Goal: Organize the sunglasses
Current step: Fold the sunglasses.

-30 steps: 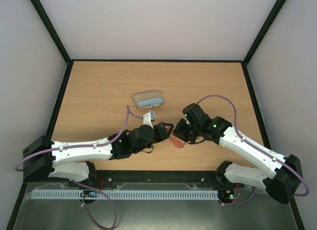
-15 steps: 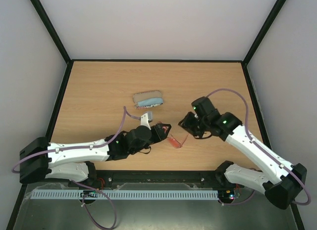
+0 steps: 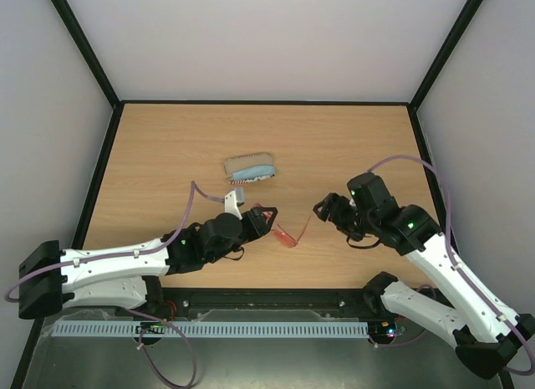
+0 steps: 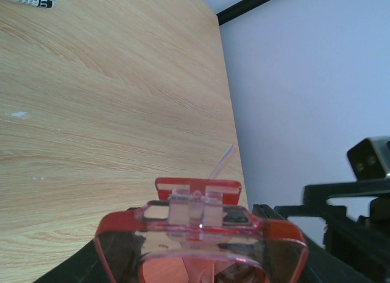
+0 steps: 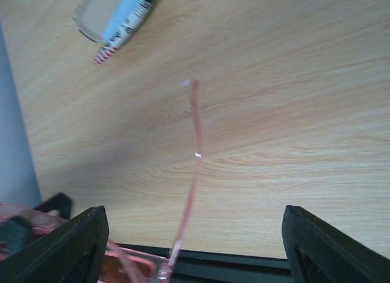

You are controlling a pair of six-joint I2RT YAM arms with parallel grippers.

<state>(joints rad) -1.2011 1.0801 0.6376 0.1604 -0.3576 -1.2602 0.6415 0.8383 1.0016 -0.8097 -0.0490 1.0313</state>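
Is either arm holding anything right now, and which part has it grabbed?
The left gripper holds the sunglasses by the front frame; the right gripper is open and holds nothing.

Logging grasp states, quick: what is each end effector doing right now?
Left end effector: closed on the thin red-orange-framed, red-tinted sunglasses.
Right end effector: open, holding nothing.
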